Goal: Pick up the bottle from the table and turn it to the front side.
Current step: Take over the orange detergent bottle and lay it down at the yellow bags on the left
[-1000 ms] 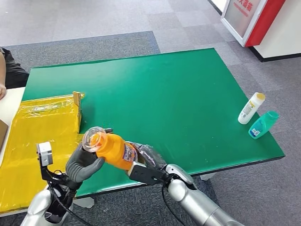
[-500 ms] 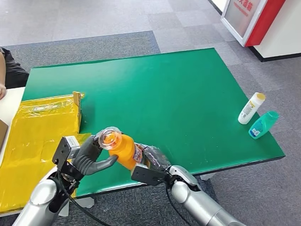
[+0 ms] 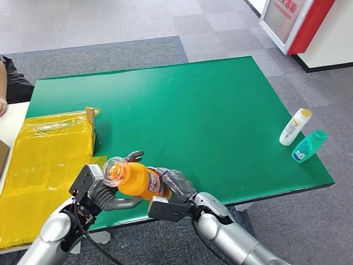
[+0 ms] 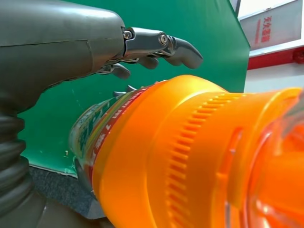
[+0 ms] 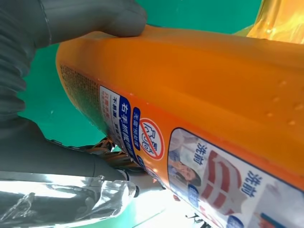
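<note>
— Two hands on one bottle, is that right?

— Close. My right hand (image 3: 175, 185) is wrapped around the base end of the orange bottle (image 3: 139, 181), thumb pressed along its side, holding it off the green table (image 3: 216, 110) near the front edge. My left hand (image 3: 109, 190) sits under the cap end with the fingers (image 4: 179, 47) reaching past the bottle; from the left wrist they stand clear of its surface. Whether my palm touches the neck, I cannot tell.

— How does the bottle lie?

— Nearly level, tilted a little, its clear cap (image 3: 113, 171) pointing toward my left side. The printed label (image 5: 201, 166) wraps the lower body; from the right wrist I see blue and red print with a small picture on it.

— What else is on the table?

— A yellow plastic sheet (image 3: 46, 160) covers the left corner, with a small cardboard piece (image 3: 90, 130) standing at its edge. Far to the right, near the table's edge, a white bottle (image 3: 294, 126) with a yellow cap stands just beside a teal bottle (image 3: 309, 146).

— Anyone nearby?

— A person's arm (image 3: 3, 88) shows at the far left.
</note>
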